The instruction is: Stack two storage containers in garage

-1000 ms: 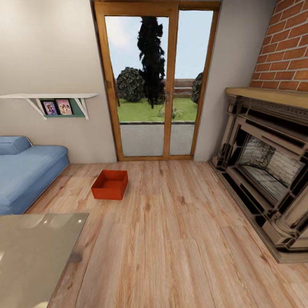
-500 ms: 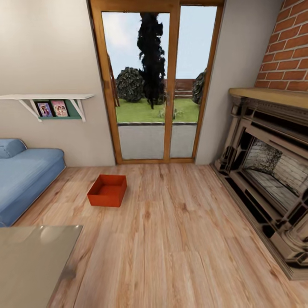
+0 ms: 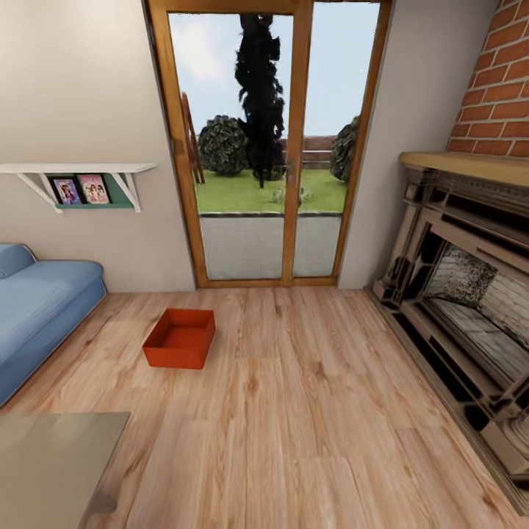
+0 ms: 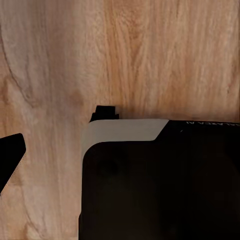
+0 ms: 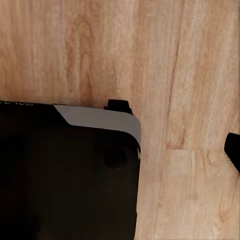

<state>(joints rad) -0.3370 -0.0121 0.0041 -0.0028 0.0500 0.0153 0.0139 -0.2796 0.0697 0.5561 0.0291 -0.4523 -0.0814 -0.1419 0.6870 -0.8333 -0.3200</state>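
Boxy orange-red storage container [image 3: 180, 338] on grainy wood-plank floor [image 3: 308, 411], claw states untellable

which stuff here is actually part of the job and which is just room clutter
Part of the job:
- orange-red open rectangular storage container on the light wood-plank floor

Just lying about:
- blue fabric sofa
- brick fireplace with carved surround
- glass coffee table
- white wall shelf with framed photos
- wood-framed glass patio door
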